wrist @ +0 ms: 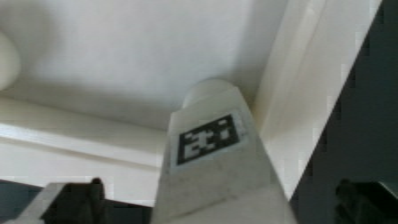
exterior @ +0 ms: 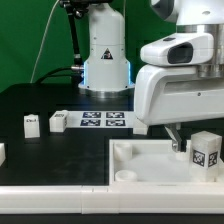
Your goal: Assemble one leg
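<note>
Tabletop (exterior: pixel 40 98) first: black, and on it I see the large white tray (exterior: pixel 125 165) with raised corners filling the near side of the exterior view. Behind it lies the marker board (exterior: pixel 103 121), flat, with several code tags. My arm (exterior: pixel 175 85) reaches in from the exterior view's right, its white housing hanging over the tray's far edge. Below it the hand (exterior: pixel 178 143) points down into the tray. On the wrist view, dark fingertips (wrist: pixel 75 200) show on either side of the leg (wrist: pixel 222 160), which stands upright between them with its code tag facing the camera; I cannot tell whether they press on it. Two more small white blocks (exterior: pixel 60 121) sit on the tabletop toward the exterior view's left, near the marker board, each with a tag.
</note>
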Tool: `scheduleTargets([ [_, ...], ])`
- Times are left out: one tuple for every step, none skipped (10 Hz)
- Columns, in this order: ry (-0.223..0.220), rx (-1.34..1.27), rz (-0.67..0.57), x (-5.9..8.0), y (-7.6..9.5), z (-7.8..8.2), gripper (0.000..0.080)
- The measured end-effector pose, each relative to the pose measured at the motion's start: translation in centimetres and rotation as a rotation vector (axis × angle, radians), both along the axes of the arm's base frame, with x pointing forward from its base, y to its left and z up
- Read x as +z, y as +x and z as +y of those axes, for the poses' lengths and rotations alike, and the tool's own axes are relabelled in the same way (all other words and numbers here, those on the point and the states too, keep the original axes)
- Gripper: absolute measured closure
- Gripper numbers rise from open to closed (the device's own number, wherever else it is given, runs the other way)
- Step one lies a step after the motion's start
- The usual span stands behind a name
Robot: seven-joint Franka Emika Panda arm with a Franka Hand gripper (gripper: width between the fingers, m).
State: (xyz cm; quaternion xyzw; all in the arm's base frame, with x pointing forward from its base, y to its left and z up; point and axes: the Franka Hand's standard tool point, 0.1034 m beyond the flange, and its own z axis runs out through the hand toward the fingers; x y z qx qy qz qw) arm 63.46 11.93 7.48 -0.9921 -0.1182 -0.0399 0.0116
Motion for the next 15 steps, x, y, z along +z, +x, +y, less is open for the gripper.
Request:
scheduleTargets([
  [0.002, -0.02, 0.001, 0.0, 0.0, 0.0, 0.015],
  [0.003, -0.038, 0.001, 0.0, 0.0, 0.0, 0.0239],
  [0.003, -0.038, 0.001, 0.0, 0.0, 0.0, 0.0423],
  [0.013, -0.137, 0.005, 0.0, 0.0, 0.1, 0.0511],
  [0.02, -0.207, 0.008, 0.0, 0.0, 0.1, 0.0511],
  [0.035, -0.357, 0.014, 0.0, 0.0, 0.1, 0.051],
  [0.04, -0.43, 0.017, 0.0, 0.0, 0.1, 0.051],
  [0.048, -0.558, 0.021, 0.0, 0.0, 0.0, 0.051],
  [0.048, -0.683, 0.025, 0.0, -0.1, -0.7, 0.051],
  [0.046, -0.826, 0.025, -0.1, -0.2, -1.7, 0.0508],
  [0.04, -0.917, 0.022, -0.1, -0.3, -2.4, 0.0508],
  [0.036, -0.955, 0.015, -0.1, -0.3, -2.9, 0.0504],
  [0.03, -0.996, 0.01, -0.1, -0.3, -3.4, 0.0501],
  [0.029, -1.009, 0.01, -0.1, -0.4, -3.4, 0.0501],
  [0.025, -1.01, 0.009, -0.1, -0.4, -3.6, 0.0475],
])
